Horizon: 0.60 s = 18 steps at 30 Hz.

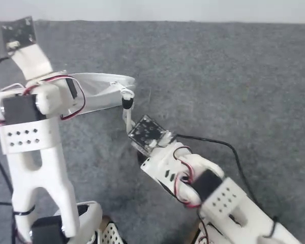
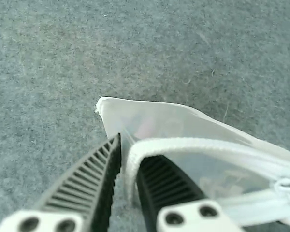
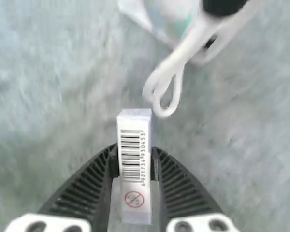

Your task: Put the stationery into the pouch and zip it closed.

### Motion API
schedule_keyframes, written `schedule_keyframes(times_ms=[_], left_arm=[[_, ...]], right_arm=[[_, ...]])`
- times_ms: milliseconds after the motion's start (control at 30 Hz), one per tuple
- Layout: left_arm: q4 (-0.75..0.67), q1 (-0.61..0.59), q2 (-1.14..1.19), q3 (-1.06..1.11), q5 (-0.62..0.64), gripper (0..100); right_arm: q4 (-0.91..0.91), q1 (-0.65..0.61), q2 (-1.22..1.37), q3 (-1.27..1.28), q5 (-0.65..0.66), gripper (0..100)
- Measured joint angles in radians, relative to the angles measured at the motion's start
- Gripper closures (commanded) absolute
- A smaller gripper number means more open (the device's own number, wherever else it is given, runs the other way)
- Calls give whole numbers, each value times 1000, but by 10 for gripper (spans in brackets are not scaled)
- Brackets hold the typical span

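Left hand (image 2: 129,151): pinching the pouch (image 2: 183,123) by its zipper rim, seemingly propping the mouth open.
Right hand (image 3: 134,152): clamping a white block (image 3: 134,130), holding it just outside the pouch, beside its pull cord (image 3: 165,94).
Pouch: held up above the grey surface (image 2: 63,58).

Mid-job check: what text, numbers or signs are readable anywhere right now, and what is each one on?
On the white block in the right gripper: a barcode with a row of digits beside it, too small to read reliably.
On the same block: a round red crossed-out sign; its inner picture is too small to make out.
On the pouch: no readable print.
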Motion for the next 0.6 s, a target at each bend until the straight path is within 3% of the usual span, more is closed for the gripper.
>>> schedule_keyframes(times_ms=[200,600], left_arm=[[0,0,0,0,0,990],[0,0,0,0,0,990]], right_arm=[[-81,-5,-132,0,-9,990],[-477,-6,-149,-2,-9,993]])
